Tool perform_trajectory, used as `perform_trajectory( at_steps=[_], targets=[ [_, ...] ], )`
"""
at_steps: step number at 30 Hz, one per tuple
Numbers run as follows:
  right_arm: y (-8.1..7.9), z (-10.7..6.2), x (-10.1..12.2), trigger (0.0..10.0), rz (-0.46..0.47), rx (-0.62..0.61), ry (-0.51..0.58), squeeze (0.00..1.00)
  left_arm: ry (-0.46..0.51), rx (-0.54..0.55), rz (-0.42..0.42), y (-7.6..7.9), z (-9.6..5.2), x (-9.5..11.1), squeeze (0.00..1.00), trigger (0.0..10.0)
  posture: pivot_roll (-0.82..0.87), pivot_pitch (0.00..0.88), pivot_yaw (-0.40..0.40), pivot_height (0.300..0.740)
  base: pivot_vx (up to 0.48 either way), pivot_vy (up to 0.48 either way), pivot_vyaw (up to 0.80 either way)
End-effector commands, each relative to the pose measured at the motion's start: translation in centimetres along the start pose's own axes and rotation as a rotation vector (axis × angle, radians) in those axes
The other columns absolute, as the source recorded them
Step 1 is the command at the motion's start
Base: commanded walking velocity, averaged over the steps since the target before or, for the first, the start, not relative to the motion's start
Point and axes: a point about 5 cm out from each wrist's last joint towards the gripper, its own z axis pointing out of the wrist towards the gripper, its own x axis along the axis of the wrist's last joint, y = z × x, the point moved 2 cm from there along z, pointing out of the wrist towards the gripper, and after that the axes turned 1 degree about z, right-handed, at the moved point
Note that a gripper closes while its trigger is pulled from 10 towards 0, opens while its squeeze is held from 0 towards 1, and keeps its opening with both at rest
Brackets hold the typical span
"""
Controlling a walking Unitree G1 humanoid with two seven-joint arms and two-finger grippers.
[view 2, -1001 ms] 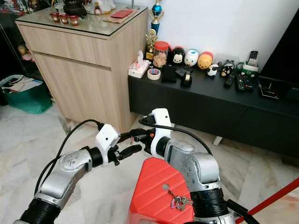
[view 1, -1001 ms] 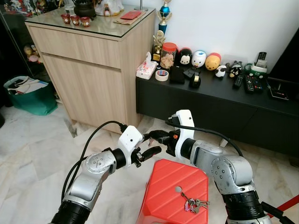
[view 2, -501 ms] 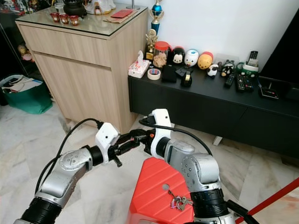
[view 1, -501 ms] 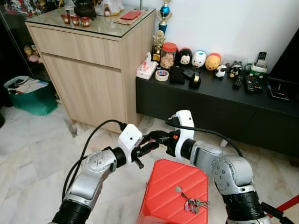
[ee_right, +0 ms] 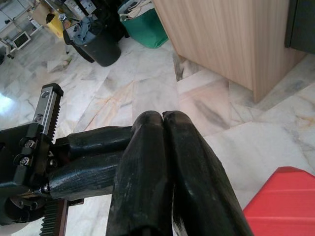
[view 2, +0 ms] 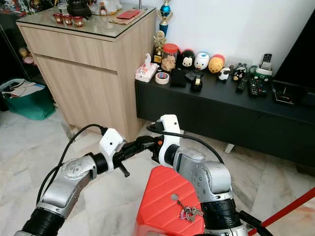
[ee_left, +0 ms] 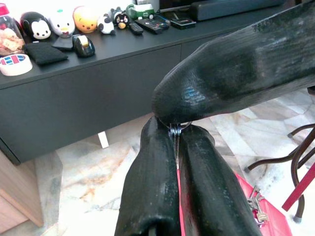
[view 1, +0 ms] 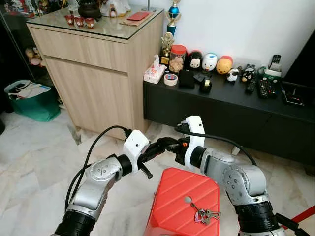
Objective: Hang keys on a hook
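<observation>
item: keys (view 1: 205, 214), lying on red stool (view 1: 172, 196), untouched. left gripper (ee_left: 172, 129) fingers pressed on a thin metal ring against the right gripper (ee_right: 162, 115), its fingers pressed together. risk: ring slips during handover; keys stay behind.
</observation>
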Motion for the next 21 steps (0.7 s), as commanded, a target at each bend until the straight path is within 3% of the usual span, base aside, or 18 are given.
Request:
perform_trajectory(
  at_steps=[1,7,9,20,21],
  targets=[
    [-0.2,-0.2,0.2,10.0,-0.013,0.002,0.007,0.00,0.035,-0.003,0.019,-0.2,0.3,0.8,0.00,0.0,0.07,0.000,-0.086,0.740,0.000,0.000,0.00],
    [1.4,-0.3,0.0,10.0,0.023,-0.084,0.013,0.00,0.036,-0.002,0.021,-0.2,0.2,0.8,0.00,0.0,0.07,0.000,-0.087,0.740,0.000,0.000,0.00],
    [2.7,-0.4,-0.5,10.0,0.068,-0.139,0.007,0.00,0.032,-0.004,0.018,-0.1,0.1,0.7,0.00,0.0,0.07,0.000,-0.087,0.740,0.000,0.000,0.00],
    [3.7,-0.4,-1.0,10.0,0.111,-0.185,0.008,0.00,0.024,-0.006,0.018,0.0,0.0,0.5,0.00,0.0,0.07,0.000,-0.088,0.740,0.000,0.000,0.00],
    [3.7,-0.4,-1.0,10.0,0.113,-0.180,0.009,0.09,0.024,-0.006,0.018,0.0,0.0,0.5,0.00,0.0,0.07,0.000,-0.087,0.740,0.000,0.000,0.00]
  ],
)
